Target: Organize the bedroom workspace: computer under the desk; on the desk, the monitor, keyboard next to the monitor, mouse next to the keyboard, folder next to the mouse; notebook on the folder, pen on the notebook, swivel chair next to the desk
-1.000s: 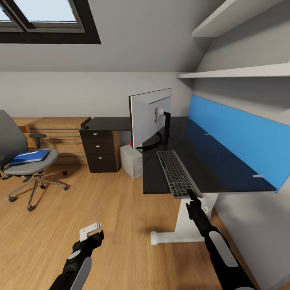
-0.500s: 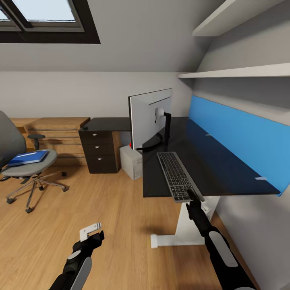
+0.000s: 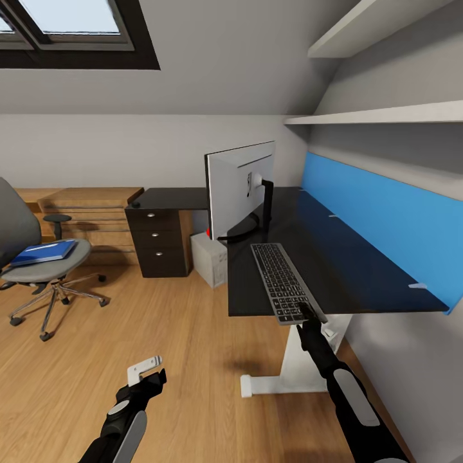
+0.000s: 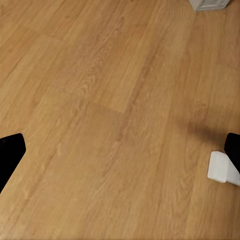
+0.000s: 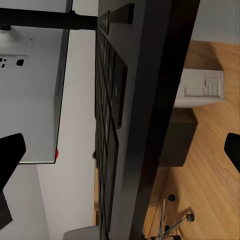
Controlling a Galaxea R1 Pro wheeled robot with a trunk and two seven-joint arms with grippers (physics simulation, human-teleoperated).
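The monitor (image 3: 241,190) stands on the black desk (image 3: 334,257) with its pale back toward me. The keyboard (image 3: 281,280) lies in front of it, its near end at the desk's front edge. My right gripper (image 3: 307,313) is open at that near end, and the keyboard (image 5: 107,125) sits between its spread fingers. The computer (image 3: 209,257) stands on the floor beside the desk. At the far left the blue folder (image 3: 46,251) lies on the swivel chair (image 3: 38,270). My left gripper (image 3: 151,376) hangs open over bare floor. Notebook and pen are out of view.
A dark three-drawer cabinet (image 3: 157,241) stands left of the computer, with a small dark rounded thing (image 3: 136,204), perhaps the mouse, on the black top above it. Low wood cabinets (image 3: 90,206) line the back wall. The desk's white foot (image 3: 270,382) is between my arms.
The whole picture has shifted slightly left and down, so the camera moved. My right gripper stays at the keyboard's near end. The left arm has not moved.
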